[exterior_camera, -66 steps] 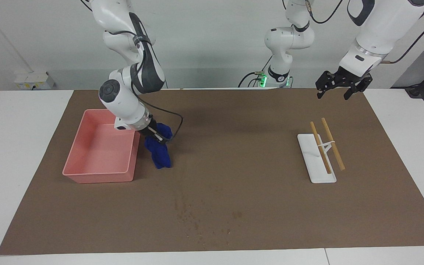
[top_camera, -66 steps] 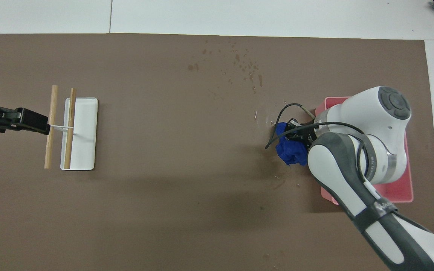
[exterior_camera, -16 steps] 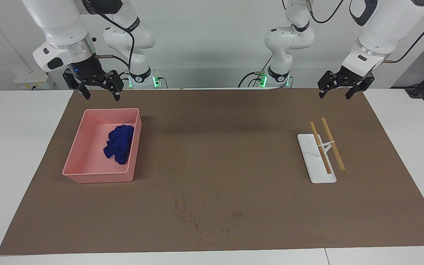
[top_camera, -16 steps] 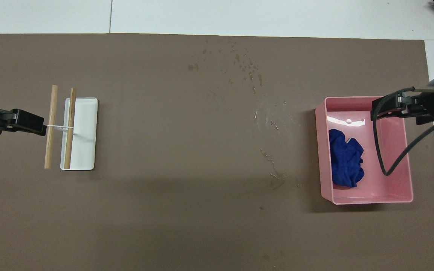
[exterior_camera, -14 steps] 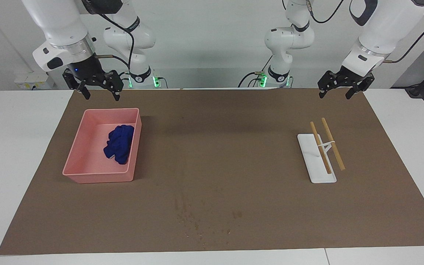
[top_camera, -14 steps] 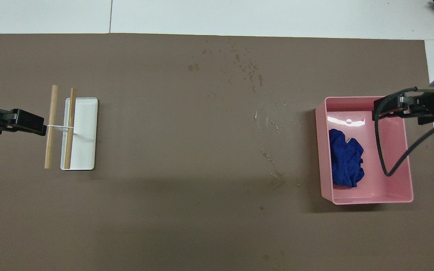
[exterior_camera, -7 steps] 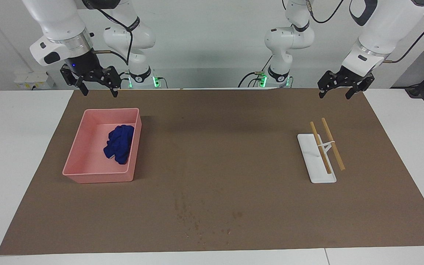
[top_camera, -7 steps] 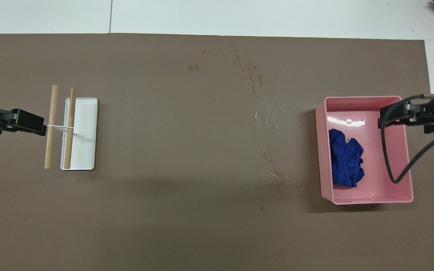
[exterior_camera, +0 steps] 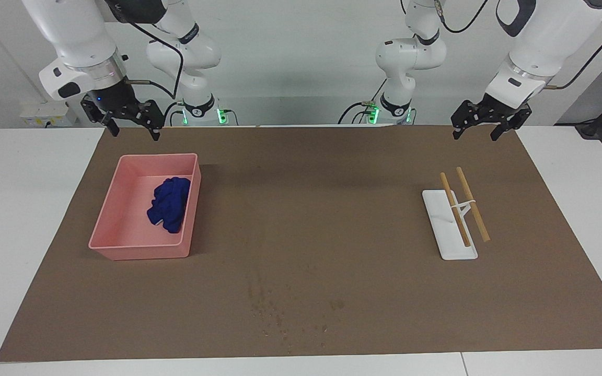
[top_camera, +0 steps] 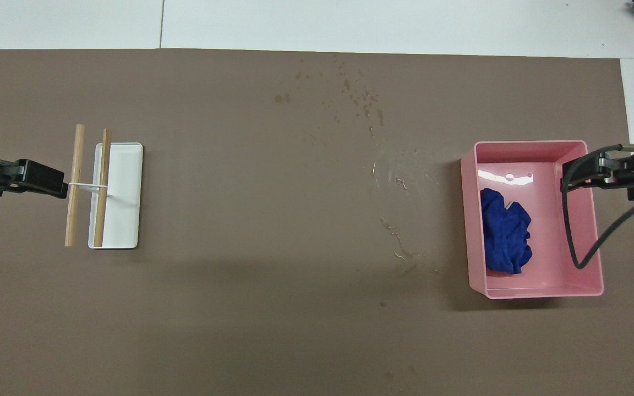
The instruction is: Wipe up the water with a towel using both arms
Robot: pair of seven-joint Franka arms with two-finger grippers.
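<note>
Pink plastic tray (exterior_camera: pixel 123 245), toward the right arm's end of the tabletop (exterior_camera: pixel 19 209), now contains the towel (exterior_camera: pixel 169 209): a crumpled blue bundle lying loose against the tray wall that faces the middle of the brown mat (exterior_camera: pixel 311 209). Nothing touches it. Some seconds ago the right tool (exterior_camera: pixel 126 124) gripped this towel just beside the tray; it has since let go and risen, and over the last second it has drifted away from the tray toward the mat's edge at the robots' end. Its fingers are spread and empty.

Water (exterior_camera: pixel 280 308) is present at mid-mat, well farther from the robots than the tray: a scatter of small dark specks. The pattern matches the earlier views, so no visible wiping has reached these marks. In the overhead view a faint glistening smear (top_camera: pixel 397 220) lies between the specks and the tray.

White holder (exterior_camera: pixel 450 224) with two wooden sticks (exterior_camera: pixel 465 206) stands toward the left arm's end, undisturbed. The left tool (exterior_camera: pixel 489 125) hangs high above the holder, spread and empty; this arm waits.

Assessment: stowing the towel reads as a closing step, yet the specks remain. On this evidence the wipe appears incomplete.
</note>
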